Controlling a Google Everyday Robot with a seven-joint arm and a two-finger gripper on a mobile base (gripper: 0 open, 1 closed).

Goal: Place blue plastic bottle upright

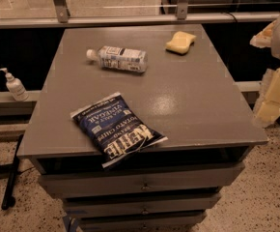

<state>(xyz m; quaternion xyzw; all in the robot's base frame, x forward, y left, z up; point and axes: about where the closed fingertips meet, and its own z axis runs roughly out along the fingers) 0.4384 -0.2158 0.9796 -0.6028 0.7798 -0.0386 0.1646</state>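
Note:
The blue plastic bottle [118, 58] lies on its side at the back left of the grey table top [188, 100]. It is clear with a pale blue-and-white label, and its white cap points left. My gripper [274, 88] shows as pale white and yellowish shapes at the right edge of the view, beyond the table's right side. It is well away from the bottle and holds nothing that I can see.
A dark blue chip bag [117, 128] lies at the front left, overhanging the front edge. A yellow sponge [180, 42] sits at the back right. A white pump-dispenser bottle [14, 85] stands on a ledge left of the table. Drawers sit below the top.

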